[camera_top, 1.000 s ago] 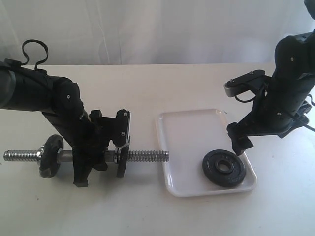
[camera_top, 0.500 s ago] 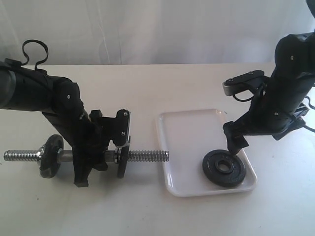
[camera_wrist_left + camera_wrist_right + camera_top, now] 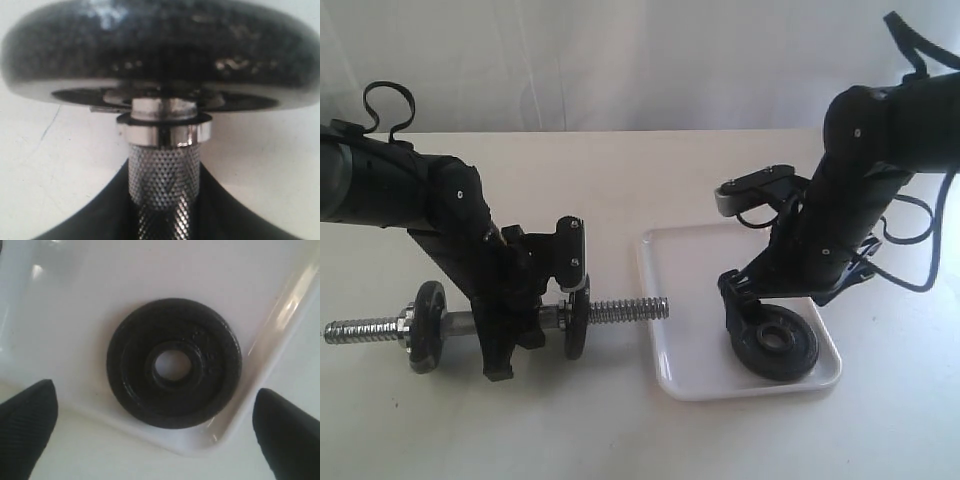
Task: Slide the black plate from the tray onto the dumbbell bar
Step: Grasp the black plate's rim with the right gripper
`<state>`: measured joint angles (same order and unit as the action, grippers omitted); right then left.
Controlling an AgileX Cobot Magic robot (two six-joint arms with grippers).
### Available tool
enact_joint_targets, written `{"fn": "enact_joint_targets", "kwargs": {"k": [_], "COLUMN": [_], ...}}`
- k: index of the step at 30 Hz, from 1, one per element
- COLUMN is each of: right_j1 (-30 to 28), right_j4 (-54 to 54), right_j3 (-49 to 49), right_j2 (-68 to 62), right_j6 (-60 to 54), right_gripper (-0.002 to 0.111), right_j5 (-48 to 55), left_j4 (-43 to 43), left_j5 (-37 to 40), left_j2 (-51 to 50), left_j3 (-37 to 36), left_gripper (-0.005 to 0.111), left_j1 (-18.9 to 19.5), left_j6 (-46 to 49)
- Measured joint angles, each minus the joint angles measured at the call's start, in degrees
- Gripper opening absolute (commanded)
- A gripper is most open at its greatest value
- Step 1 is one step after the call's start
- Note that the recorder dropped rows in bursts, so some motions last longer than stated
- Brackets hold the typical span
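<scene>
1. The plate (image 3: pixel 800 356) lies flat in the near right corner of the tray (image 3: pixel 690 265), close against the rim. It has not moved.
2. The right gripper (image 3: pixel 756 314) has swung in from the tray's right edge and now hangs straight over the plate. Its fingers (image 3: pixel 27 420) are spread wide, one on each side of the disc, and neither touches it. This looks like the line-up for a pinch across the plate, but nothing is grasped yet.
3. The bar (image 3: pixel 620 310) has tipped a little, so its threaded free end now sits higher and reaches just over the tray's left rim. The two discs (image 3: pixel 575 325) are unchanged on it.
4. The left gripper (image 3: pixel 512 328) is clamped on the bar's knurled middle between the discs and holds it off the table (image 3: pixel 620 430). The raised end appears to be presented for threading.
</scene>
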<state>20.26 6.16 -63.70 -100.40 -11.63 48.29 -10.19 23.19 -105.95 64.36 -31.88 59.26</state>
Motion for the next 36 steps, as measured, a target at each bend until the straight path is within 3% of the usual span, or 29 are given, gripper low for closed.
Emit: {"fn": "enact_joint_targets", "kwargs": {"k": [9, 32, 34, 36], "right_j1": [0.31, 2.67, 2.67, 2.67], "right_j4": [-4.12, -6.16, -6.16, -5.81], "right_j3": [1.48, 1.57, 1.57, 1.57], "right_j2": [-4.13, -7.84, -8.48, -8.48], "right_j6": [2.79, 5.16, 5.16, 5.16], "right_gripper": [0.104, 0.104, 0.099, 0.087], "right_j5": [-5.8, -5.21, -5.65, -5.65], "left_j4": [-0.53, -0.66, -0.66, -0.66], "left_j5": [0.11, 0.11, 0.11, 0.11], "left_j2": [0.0, 0.0, 0.0, 0.0], "left_j3": [0.0, 0.0, 0.0, 0.0], "left_gripper": [0.0, 0.0, 0.0, 0.0], "left_j1": [0.0, 0.0, 0.0, 0.0], "left_j6": [-1.18, -1.32, -1.32, -1.32]}}
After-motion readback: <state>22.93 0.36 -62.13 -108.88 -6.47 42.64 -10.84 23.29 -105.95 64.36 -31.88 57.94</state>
